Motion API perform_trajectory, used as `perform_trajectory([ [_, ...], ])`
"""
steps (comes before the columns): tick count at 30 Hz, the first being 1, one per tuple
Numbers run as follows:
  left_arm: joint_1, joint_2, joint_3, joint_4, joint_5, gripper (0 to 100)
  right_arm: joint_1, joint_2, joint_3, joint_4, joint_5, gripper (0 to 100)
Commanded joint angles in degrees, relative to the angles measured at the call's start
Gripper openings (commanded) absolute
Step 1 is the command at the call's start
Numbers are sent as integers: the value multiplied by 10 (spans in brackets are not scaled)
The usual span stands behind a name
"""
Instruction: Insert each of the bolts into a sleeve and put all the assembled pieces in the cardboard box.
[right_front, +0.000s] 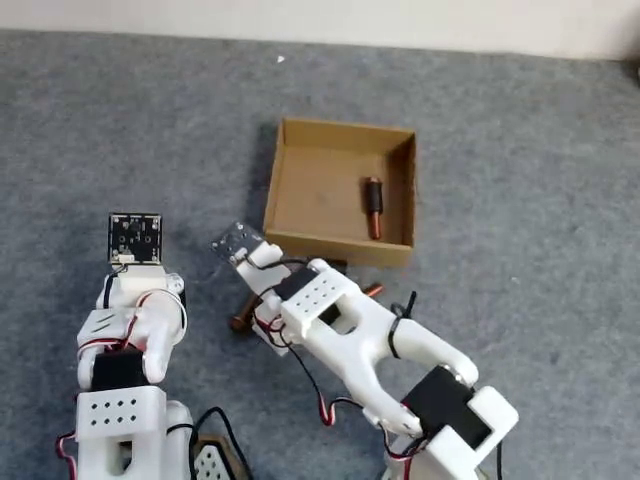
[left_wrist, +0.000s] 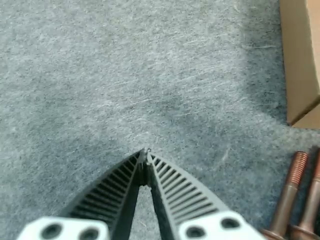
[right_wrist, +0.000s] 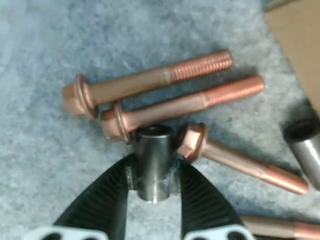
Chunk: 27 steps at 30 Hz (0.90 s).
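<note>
My left gripper (left_wrist: 145, 156) is on the left side. It is pinched tight with nothing in it, and its tip hangs over the grey carpet (left_wrist: 125, 75). Two bolts (left_wrist: 290, 192) lie near it, on the side toward the box.

Next over, my right gripper (right_wrist: 153, 169) is squeezing a sleeve (right_wrist: 152, 150) from both sides. The sleeve's open hole points at the loose bolts in front of it. One bolt (right_wrist: 240, 161) has its head just beside the sleeve, maybe touching it. I cannot tell if the sleeve rests on the carpet or is lifted a bit. A second sleeve (right_wrist: 306, 149) lies nearby.

I think the job now is to get a bolt into this sleeve. To do it well, I should keep a firm squeeze so the sleeve can't roll or slip. Then the left gripper has to open, take a bolt near its head, and bring the thin threaded end straight at the hole. If the bolt comes in crooked, it may bump the rim and push the sleeve away.

Farthest right is the cardboard box (right_front: 340, 246). It holds one finished piece (right_front: 373, 207), a bolt with a sleeve on it, lying close to the box's right wall.
</note>
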Motion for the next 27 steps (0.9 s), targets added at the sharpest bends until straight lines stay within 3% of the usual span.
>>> perform_trajectory([
  [1,-6,-5,-4,-11,-8,11,3,-72,2,28,9,3],
  [9,-3,-5,-8,-10,-38,11,140,-315,69,40,9,4],
  [14,12,0,-33,-3,-49,11,214,-383,123,-29,4,5],
  [19,73,1,-108,95,-89,11,261,-384,164,-124,-69,5],
  [23,109,2,-177,177,-101,11,285,-385,163,-133,-76,5],
  [27,138,3,-204,207,-102,11,305,-388,163,-133,-97,5],
])
